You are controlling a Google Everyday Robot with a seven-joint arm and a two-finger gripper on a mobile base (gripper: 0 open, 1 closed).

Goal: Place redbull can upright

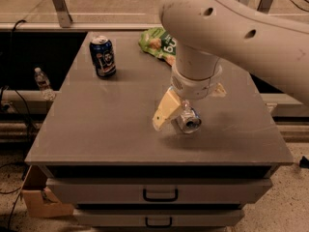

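The end effector (177,123) hovers open above the redbull can (189,122), tipped with its shiny top toward the camera, low over the grey surface (96,129), well right of the upright dark-blue can (103,57) and nearer the camera. A green snack bag (155,41) lies right of the dark-blue can, partly hidden by the white arm (231,37). Both cream fingers show; the arm descends from the upper right, wrist pointing down, cut off at the edge.
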